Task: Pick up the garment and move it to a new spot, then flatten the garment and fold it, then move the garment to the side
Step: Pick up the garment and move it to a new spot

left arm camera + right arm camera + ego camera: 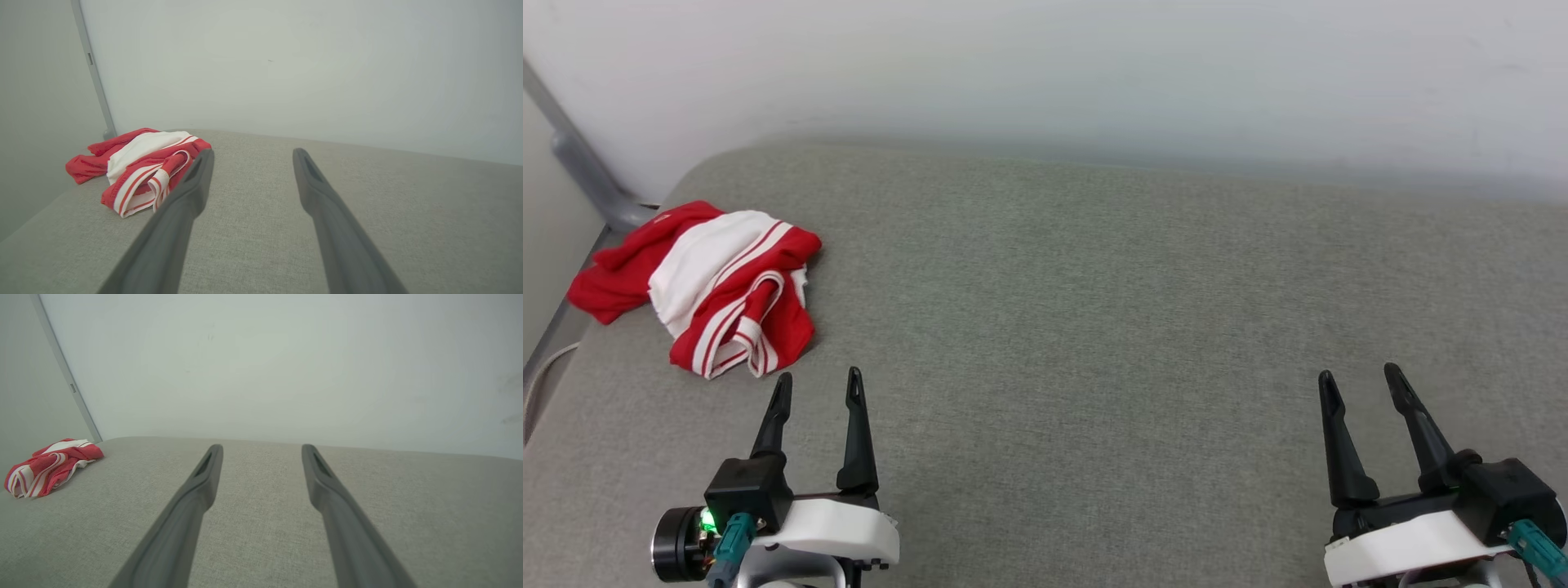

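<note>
The garment (712,286) is a crumpled red and white heap with striped trim, lying at the far left of the grey fabric surface (1094,327). No lettering shows on it. My left gripper (818,385) is open and empty, its fingertips just short of the heap's near edge. In the left wrist view the garment (139,169) lies ahead and to the left of the left gripper (253,155). My right gripper (1360,380) is open and empty at the lower right, far from the cloth. In the right wrist view the garment (49,465) is small at the far left, and the right gripper (262,450) points along bare fabric.
A white wall (1094,73) runs close behind the surface. A grey metal post (580,163) slants down at the far left corner, right behind the garment. The surface's left edge drops off beside the heap, with a pale cable (543,371) below it.
</note>
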`<state>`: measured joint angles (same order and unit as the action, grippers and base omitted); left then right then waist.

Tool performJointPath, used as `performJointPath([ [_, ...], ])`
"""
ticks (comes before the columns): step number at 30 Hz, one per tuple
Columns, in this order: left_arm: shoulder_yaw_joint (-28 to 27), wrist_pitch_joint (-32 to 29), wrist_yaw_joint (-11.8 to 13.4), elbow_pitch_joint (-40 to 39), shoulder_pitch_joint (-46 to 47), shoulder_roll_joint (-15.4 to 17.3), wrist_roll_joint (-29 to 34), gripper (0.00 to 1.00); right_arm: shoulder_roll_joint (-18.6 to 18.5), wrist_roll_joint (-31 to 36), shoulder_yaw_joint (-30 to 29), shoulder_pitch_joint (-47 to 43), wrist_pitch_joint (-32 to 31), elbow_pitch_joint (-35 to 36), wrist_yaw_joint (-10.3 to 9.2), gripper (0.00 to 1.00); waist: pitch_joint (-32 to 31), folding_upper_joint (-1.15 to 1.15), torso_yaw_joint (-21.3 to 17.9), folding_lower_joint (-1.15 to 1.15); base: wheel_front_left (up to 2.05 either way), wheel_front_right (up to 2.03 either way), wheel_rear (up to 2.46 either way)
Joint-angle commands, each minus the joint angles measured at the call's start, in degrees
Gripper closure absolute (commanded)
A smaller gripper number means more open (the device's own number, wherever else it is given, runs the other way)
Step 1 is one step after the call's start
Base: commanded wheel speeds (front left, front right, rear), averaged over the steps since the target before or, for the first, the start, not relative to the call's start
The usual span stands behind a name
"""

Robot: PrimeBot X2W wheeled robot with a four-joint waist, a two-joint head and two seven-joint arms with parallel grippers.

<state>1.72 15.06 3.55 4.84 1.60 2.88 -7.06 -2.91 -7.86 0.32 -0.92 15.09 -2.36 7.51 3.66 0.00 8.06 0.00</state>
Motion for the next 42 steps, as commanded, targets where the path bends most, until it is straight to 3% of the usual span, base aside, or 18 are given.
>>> performJointPath([
  [1,-0.01,0.17,0.11,0.0,0.66,0.0,-0.13,0.0,0.05,0.42,0.06,0.54,0.13,0.2,-0.04,0.0,0.43,0.0,1.5,0.0,0.0,0.0,0.0],
  [25,-1.73,0.17,0.74,0.67,-0.25,0.0,-3.24,0.0,0.05,2.98,2.57,0.43,0.12,1.11,-0.04,0.0,1.01,0.0,18.62,0.0,0.0,0.0,0.0],
  [34,-2.36,0.17,0.99,0.81,-0.83,0.0,-4.19,0.0,0.05,3.49,3.45,0.39,0.12,0.89,-0.04,0.0,1.18,0.0,21.0,0.0,0.0,0.0,0.0],
  [42,-2.98,0.17,0.72,0.89,0.21,0.0,-4.62,0.0,0.05,3.63,3.89,1.32,0.12,0.81,-0.04,0.0,1.73,0.0,19.94,0.0,0.0,0.0,0.0],
])
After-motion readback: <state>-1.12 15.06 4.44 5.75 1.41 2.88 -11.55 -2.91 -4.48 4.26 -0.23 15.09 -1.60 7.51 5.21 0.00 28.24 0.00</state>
